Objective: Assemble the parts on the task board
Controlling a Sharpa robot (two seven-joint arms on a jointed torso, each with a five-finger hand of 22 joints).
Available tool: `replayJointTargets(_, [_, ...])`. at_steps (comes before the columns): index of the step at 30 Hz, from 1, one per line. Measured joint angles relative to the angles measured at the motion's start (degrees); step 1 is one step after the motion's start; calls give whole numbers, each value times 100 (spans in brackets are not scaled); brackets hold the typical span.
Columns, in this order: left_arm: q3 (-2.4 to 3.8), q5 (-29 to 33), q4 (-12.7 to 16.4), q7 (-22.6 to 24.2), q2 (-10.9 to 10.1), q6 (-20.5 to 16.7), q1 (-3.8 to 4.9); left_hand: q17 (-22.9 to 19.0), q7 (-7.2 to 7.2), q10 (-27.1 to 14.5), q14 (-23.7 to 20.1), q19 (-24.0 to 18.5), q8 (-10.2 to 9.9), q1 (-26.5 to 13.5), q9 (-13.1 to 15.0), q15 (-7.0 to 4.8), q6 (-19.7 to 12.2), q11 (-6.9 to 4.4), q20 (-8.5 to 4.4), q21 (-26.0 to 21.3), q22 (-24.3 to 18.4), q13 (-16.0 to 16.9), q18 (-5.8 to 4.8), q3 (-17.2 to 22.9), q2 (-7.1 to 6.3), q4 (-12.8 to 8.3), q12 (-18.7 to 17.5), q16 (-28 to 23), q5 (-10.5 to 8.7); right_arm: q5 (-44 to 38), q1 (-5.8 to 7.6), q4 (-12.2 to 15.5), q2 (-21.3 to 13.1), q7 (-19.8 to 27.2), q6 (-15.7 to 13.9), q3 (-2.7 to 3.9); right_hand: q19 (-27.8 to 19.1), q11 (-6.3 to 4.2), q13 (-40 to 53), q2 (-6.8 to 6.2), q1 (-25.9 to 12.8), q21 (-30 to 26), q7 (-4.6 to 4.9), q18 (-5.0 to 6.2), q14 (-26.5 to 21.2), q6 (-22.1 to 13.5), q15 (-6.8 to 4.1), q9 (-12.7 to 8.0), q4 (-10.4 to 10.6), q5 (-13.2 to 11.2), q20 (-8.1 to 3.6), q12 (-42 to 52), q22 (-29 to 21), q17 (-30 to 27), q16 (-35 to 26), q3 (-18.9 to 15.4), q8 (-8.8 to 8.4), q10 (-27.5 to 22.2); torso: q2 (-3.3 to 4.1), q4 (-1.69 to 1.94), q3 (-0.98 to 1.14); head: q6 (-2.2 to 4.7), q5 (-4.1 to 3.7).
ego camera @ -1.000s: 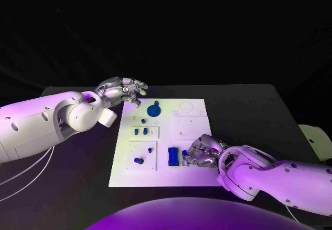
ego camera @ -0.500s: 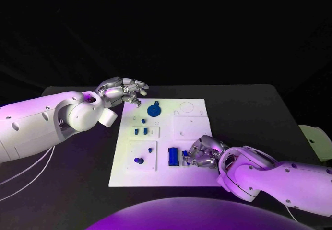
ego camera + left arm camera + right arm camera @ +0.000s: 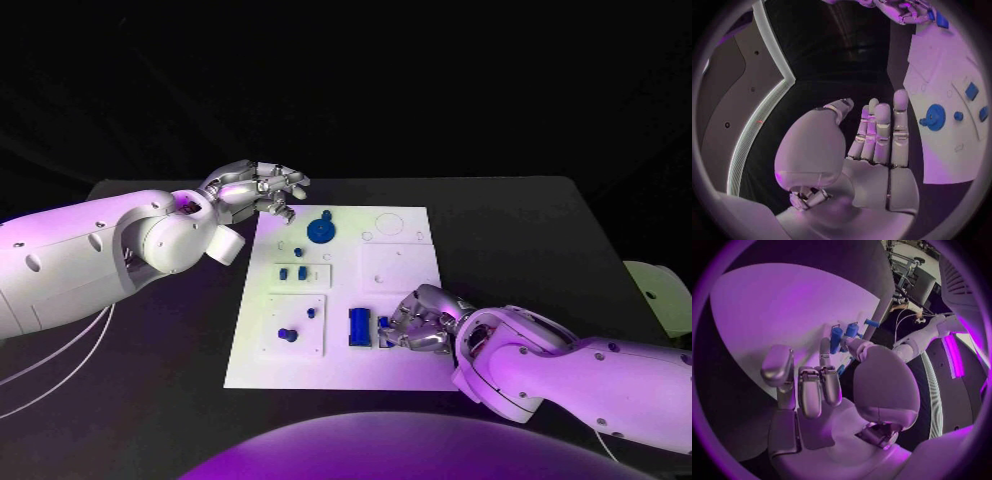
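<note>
R hand (image 3: 418, 318): silver, metallic, jointed; rests low on the task board's near-right part, fingers curled down beside the blue rect. block (image 3: 359, 326). Wrist view: fingertips (image 3: 826, 352) at small blue cylindrical parts (image 3: 844, 335). Can't tell if it pinches one or only touches.
L hand (image 3: 260, 189): silver, glossy; sits off the board's far-left corner, above the table. Wrist view shows fingers (image 3: 881, 127) straight, side by side, palm bare, holds nothing.
Arms: white smooth shells; L arm (image 3: 101, 255) comes from the left, R arm (image 3: 577, 375) from the right.
Task board (image 3: 404, 370): flat white rect. plate, matte, mid-table; square recessed insets and faint circle outlines on it.
Parts on board: round blue gear-like disc w/ knob (image 3: 320, 231) at far-left area; two small blue pegs (image 3: 293, 273) in the upper-left square inset; blue knob (image 3: 290, 335) and a tiny blue peg (image 3: 313, 312) in the lower-left inset; rect. block upright-looking, just beside R hand.
Table (image 3: 173, 400): black, flat, matte.
Vs. 1 s ago: R hand has edged slightly nearer along the board, fingers a bit closer to the block; L hand stays put; disc, pegs, knob unmoved.
</note>
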Motion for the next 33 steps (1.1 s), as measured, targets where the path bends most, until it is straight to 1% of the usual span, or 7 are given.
replayJointTargets(7, [0, 0, -5, -2, 3, 5, -1, 0, 0, 0, 0, 0, 0, 0, 1, 0, 0, 0, 0, 0, 0, 0, 0, 0, 0, 0, 0, 0, 0, 26, 0, -6, 5, 51, 3, 2, 0, 0, 0, 198, -332, -24, 3, 0, 0, 76, 0, -34, 374, -881, 0, 0, 6, 0, 0, -693, -68, 0, -1, 1, 0, 0, -9])
replayJointTargets(10, [0, -1, -9, -2, 4, 7, -2, -1, 0, 0, 0, 0, 0, 0, 5, 0, 0, 0, 0, 0, 0, 0, 0, 0, 0, 0, 0, 0, 0, 41, 0, -11, 5, 75, 1, 2, 0, 0, 0, 302, -436, -49, 3, 0, 0, 76, 0, -44, 407, -701, 0, 0, 15, 0, 0, -1349, -68, 0, -1, 1, 0, 0, -10])
replayJointTargets(13, [0, -1, -14, -3, 7, 9, -2, -1, 0, 0, 0, 0, 0, 0, 5, 0, 0, 0, 0, 0, 0, 0, 0, 0, 0, 0, 0, 0, 0, 53, 1, -13, 4, 93, -1, 3, 0, 0, 0, 355, -442, -49, 3, 0, 0, 76, 0, -42, 417, -691, 0, 0, 22, 0, 0, -1559, -92, 0, 0, 1, 0, 0, -13])
replayJointTargets(18, [0, -1, -19, -3, 9, 12, -3, -1, 0, 0, 0, 0, 0, 0, 4, 0, 0, 0, 0, 0, 0, 0, 0, 0, 0, 0, 0, 0, -1, 73, 0, -19, -4, 125, -1, 2, 0, 0, 0, 377, -419, -68, 3, 0, 0, 76, 0, -49, 400, -691, 0, 0, 22, 0, 0, -1588, -97, 0, 0, 3, -2, 0, -18])
replayJointTargets(22, [0, -1, -20, -4, 9, 13, -3, -1, 0, 0, 0, 0, 0, 0, 4, 0, 0, 0, 0, 0, 0, 0, 0, 0, 0, 0, 0, 0, -1, 85, -3, -22, -33, 146, 7, 0, 5, 0, 0, 473, -207, -68, 3, 0, 0, 76, 0, -60, 394, -579, -5, 0, 27, -1, 0, -1594, -114, 0, 1, 4, -3, 0, -18])
replayJointTargets(28, [0, -2, -20, -5, 4, 16, -3, -1, 0, 0, 0, 0, 0, 0, 4, 0, 0, 0, 0, 0, 1, 1, 0, 0, 0, 0, 0, 0, -1, 96, -3, 14, -146, 200, 78, -1, 21, 0, 0, 370, 427, -88, 3, 0, 0, 77, 0, -64, 273, -514, -20, 0, 39, -1, 0, -1473, -146, 0, 0, 4, -1, 0, -12])
replayJointTargets(33, [0, -3, -20, -6, 1, 17, -2, -1, 0, 0, 0, 0, 0, 0, 3, 0, 0, 0, 0, 0, 0, 0, 0, 0, 0, 0, 0, 0, -1, 98, -4, 58, -217, 246, 173, -2, 20, 0, 0, 271, 681, -88, 3, 0, 0, 76, 0, -63, 188, -514, -20, 0, 39, -1, 0, -1387, -146, 0, -1, 0, 0, 0, -7])
